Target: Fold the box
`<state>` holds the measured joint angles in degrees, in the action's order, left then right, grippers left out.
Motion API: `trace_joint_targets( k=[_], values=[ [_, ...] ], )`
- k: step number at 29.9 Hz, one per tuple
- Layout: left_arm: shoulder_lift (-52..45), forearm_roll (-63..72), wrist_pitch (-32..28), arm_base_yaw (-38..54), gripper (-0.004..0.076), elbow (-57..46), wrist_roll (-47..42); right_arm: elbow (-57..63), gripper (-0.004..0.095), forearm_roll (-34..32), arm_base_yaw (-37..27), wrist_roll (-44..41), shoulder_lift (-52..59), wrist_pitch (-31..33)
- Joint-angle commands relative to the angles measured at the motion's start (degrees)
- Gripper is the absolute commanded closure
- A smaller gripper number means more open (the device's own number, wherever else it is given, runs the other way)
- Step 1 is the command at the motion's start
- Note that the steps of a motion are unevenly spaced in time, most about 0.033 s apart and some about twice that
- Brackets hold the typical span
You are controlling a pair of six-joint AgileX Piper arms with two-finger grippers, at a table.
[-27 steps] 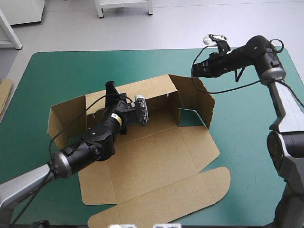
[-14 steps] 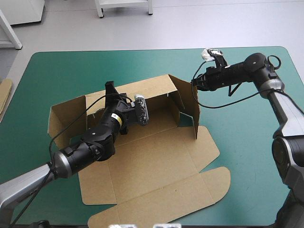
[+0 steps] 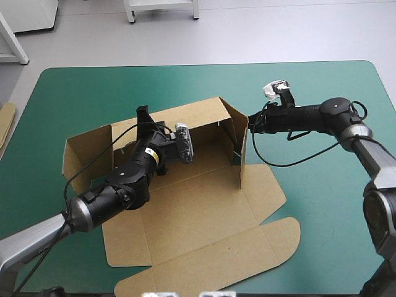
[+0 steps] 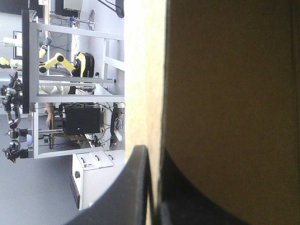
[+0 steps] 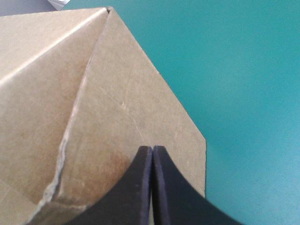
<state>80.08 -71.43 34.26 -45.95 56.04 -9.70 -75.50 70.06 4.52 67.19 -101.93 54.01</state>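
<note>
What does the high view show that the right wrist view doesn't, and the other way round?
Only the high view: the whole brown cardboard box, with its lid panel flat and its back wall raised, and the left gripper at that back wall.
Only the right wrist view: the black fingers of the right gripper shut into one point against the raised side flap, close enough to show a rough crease in the board.
Both: the side flap, the right gripper and the teal-green table cover.

Raised box (image 3: 204,210) walls hem centre; teal-green cover (image 3: 322,204) right of box bare, passable.
</note>
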Motion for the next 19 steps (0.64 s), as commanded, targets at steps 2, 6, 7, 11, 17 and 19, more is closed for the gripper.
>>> trace_joint_targets(
  k=[2, 6, 7, 11, 17, 19],
  values=[
    [-1.29, 3.15, 0.59, -0.05, 0.0733, 0.16, -1.76, 1.99, 0.0923, 4.78, -0.49, 5.08, 5.09, -0.63],
    [-1.29, 3.15, 0.59, -0.05, 0.0733, 0.16, -1.76, 5.80, 0.0921, 7.17, -0.49, 8.52, 6.91, -1.42],
    [-1.29, 3.15, 0.59, -0.05, 0.0733, 0.16, -1.76, 6.84, 0.0921, 7.56, -0.49, 9.25, 7.51, -1.67],
    [-1.29, 3.38, 0.50, -0.05, 0.0733, 0.16, -1.80, 10.16, 0.0921, 9.80, -0.49, 12.93, 9.72, -2.34],
    [-1.29, 3.38, 0.50, -0.05, 0.0733, 0.16, -3.11, 10.53, 0.0920, 9.64, -0.49, 15.76, 9.85, -1.83],
    [-1.29, 3.38, 0.50, -0.05, 0.0733, 0.16, -3.22, 10.53, 0.0899, 8.13, -0.49, 15.76, 9.85, -0.91]
  ],
)
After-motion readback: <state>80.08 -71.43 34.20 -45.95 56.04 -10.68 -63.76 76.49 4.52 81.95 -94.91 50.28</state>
